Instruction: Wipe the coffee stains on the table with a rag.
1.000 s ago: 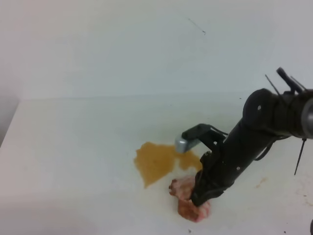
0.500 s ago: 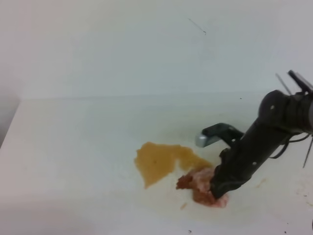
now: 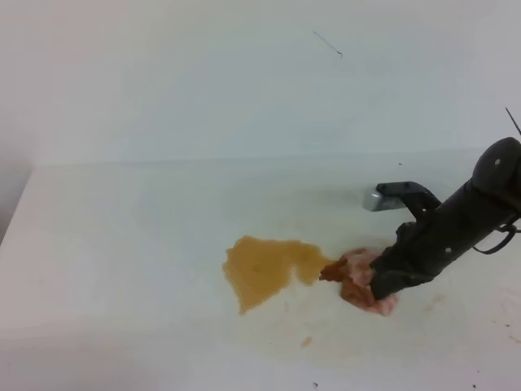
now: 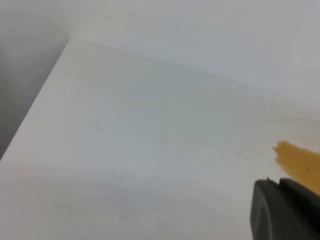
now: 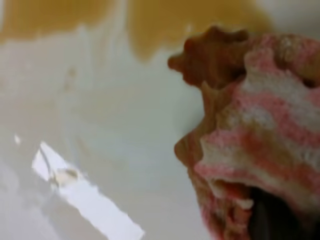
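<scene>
Your high view looks down across the table (image 3: pixel 122 244); the left wrist view skims its far-left corner (low, oblique); the right wrist sits close on the rag (image 5: pixel 260 130); all share the coffee stains (image 3: pixel 264 267).

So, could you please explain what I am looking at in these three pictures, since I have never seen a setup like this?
It is a two-armed robot at a white table. The wide picture comes from a camera mounted high in front. The other two come from cameras on each wrist, looking past the claws. The dark arm on the right ends in the right claw, which presses a striped pink rag onto the table at the edge of a brown coffee stain. The right wrist picture shows that rag close up, soaked brown. The left wrist picture shows mostly table, the stain's edge and a dark bit of the left claw, which holds nothing visible.
</scene>
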Robot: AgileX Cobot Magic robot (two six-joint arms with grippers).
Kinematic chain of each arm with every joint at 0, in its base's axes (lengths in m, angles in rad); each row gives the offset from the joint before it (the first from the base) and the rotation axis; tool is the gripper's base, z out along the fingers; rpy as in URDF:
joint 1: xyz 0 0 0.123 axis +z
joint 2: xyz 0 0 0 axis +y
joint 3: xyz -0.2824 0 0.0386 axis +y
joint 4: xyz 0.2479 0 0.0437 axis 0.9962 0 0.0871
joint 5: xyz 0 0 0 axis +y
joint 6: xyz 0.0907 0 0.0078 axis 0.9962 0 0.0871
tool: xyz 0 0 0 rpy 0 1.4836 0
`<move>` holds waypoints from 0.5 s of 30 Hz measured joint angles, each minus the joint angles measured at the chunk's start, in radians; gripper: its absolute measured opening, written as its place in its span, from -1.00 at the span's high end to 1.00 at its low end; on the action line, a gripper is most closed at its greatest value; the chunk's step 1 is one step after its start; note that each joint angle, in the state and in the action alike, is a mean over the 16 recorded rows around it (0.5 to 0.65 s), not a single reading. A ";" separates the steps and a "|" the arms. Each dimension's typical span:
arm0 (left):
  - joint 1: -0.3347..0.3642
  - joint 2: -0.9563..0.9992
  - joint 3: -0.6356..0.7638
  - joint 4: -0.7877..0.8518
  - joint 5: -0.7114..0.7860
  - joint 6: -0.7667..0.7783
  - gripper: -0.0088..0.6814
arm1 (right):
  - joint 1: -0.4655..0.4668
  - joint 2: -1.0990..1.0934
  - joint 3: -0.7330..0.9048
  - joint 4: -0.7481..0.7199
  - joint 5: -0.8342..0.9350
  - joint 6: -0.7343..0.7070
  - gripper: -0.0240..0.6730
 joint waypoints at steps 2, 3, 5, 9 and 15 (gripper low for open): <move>0.000 0.000 0.000 0.000 0.000 0.000 0.97 | 0.000 0.010 -0.025 0.007 0.008 0.006 0.94; 0.000 0.000 0.000 0.000 0.000 0.000 0.97 | 0.001 0.016 -0.039 0.010 0.013 0.009 0.94; 0.000 0.000 0.000 0.000 0.000 0.000 0.97 | 0.003 0.031 -0.071 0.013 0.026 0.015 0.94; 0.000 0.000 0.000 0.000 0.000 0.000 0.97 | 0.014 0.072 -0.143 0.002 0.059 0.031 0.94; 0.000 0.000 0.000 0.000 0.000 0.000 0.97 | 0.053 0.147 -0.245 -0.014 0.093 0.061 0.94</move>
